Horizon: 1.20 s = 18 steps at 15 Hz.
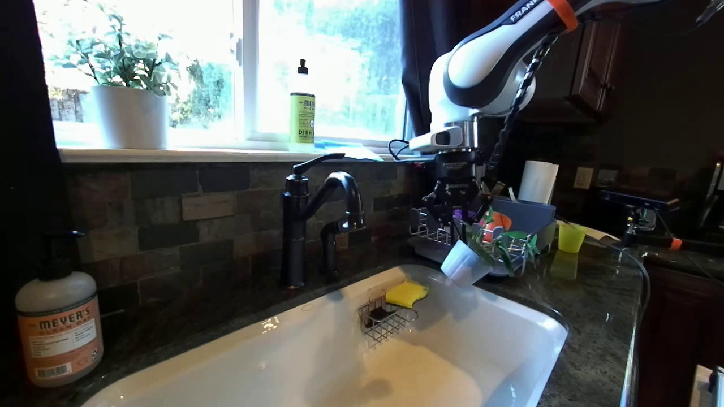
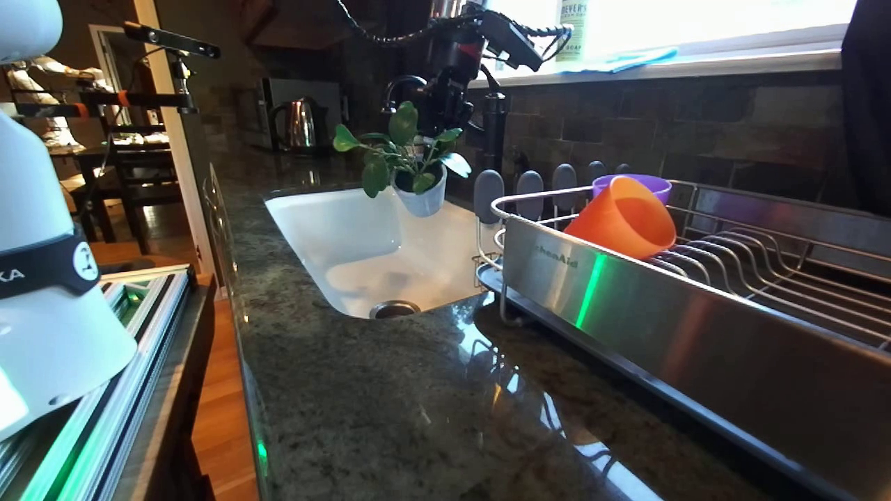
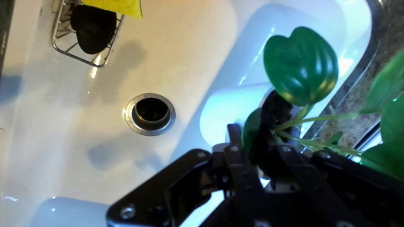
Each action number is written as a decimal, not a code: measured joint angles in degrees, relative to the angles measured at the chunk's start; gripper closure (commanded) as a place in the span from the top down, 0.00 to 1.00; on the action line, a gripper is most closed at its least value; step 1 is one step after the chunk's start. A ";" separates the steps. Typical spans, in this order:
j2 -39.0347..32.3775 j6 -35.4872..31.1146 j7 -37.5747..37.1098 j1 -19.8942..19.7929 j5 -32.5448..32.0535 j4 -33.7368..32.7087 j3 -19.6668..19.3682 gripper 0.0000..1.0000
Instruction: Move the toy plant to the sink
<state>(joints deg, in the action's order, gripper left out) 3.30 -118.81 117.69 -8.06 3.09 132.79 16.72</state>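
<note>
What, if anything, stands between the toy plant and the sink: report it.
Nothing visible. The gripper holds the toy plant tilted above the sink; the wire caddy with the yellow sponge is off to one side.

Daylight is overexposing the window (image 1: 339,62), glare is streaking the dim countertop (image 2: 390,390), and soft shadows are crossing the sink (image 3: 186,72).

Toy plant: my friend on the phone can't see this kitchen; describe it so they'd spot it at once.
Start at the white sink, then look above it to the black claw. The toy plant hangs there: green leaves in a white pot. Unlike the upright leafy plant on the windowsill, it is tilted and gripped.
</note>
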 measured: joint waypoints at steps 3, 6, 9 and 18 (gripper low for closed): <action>0.68 1.31 -0.07 5.29 0.08 1.36 -3.78 0.04; 0.14 1.42 -0.11 8.54 0.19 3.08 -5.81 0.04; -0.97 2.42 0.03 9.82 0.44 4.50 -7.53 0.17; -2.46 2.46 1.09 10.48 0.37 4.96 -8.71 0.04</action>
<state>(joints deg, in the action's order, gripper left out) 0.84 -116.35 118.78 2.42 3.46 137.75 8.01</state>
